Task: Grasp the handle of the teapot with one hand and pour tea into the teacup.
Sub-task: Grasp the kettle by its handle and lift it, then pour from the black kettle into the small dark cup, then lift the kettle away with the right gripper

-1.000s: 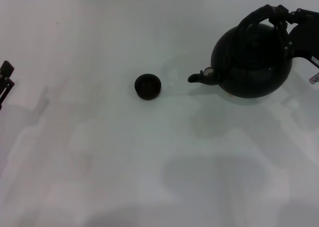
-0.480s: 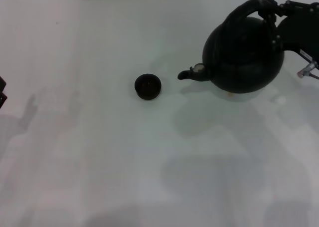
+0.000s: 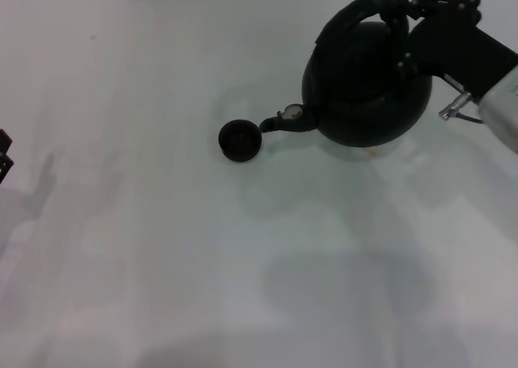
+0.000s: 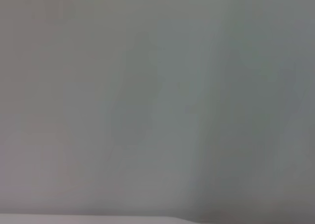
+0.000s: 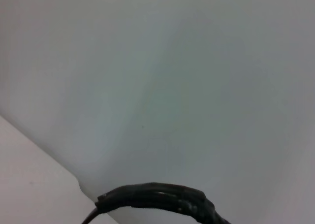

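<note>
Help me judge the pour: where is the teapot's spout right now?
In the head view the spout is mid-table, its tip at the right edge of the teacup; the teapot hangs from the right pincer, gripping its handle.

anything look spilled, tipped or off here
Nothing stands out. The right claw grips the handle of the teapot, whose spout reaches the rim of the teacup. The cup sits upright and the table shows no spill. The left claw is parked at the table's left edge.
</note>
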You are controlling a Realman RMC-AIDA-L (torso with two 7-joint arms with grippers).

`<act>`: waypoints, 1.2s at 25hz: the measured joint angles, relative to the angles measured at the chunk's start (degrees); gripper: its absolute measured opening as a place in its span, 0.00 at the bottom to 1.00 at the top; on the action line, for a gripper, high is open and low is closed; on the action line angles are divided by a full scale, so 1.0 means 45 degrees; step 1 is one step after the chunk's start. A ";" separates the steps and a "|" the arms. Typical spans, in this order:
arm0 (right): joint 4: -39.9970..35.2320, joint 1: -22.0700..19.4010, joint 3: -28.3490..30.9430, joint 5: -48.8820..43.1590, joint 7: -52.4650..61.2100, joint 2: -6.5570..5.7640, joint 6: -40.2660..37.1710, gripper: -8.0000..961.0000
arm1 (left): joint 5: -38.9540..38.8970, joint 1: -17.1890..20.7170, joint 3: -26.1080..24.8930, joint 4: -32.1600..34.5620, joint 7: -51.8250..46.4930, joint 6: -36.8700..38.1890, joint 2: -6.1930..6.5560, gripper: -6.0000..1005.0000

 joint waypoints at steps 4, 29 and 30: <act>0.0483 0.0037 -0.0497 0.0000 -0.0345 0.0013 -0.0985 0.13 | 0.0000 -0.0030 0.0000 -0.0011 0.0004 0.0025 -0.0013 0.77; 0.1433 0.0886 -0.1930 0.0019 -0.0689 0.0086 -0.4891 0.12 | 0.0000 -0.0048 0.0001 -0.0047 0.0010 -0.0106 -0.0035 0.77; 0.1437 0.0925 -0.1975 0.0019 -0.0689 0.0087 -0.4977 0.12 | 0.0000 -0.0048 0.0001 -0.0040 0.0010 -0.0108 -0.0036 0.77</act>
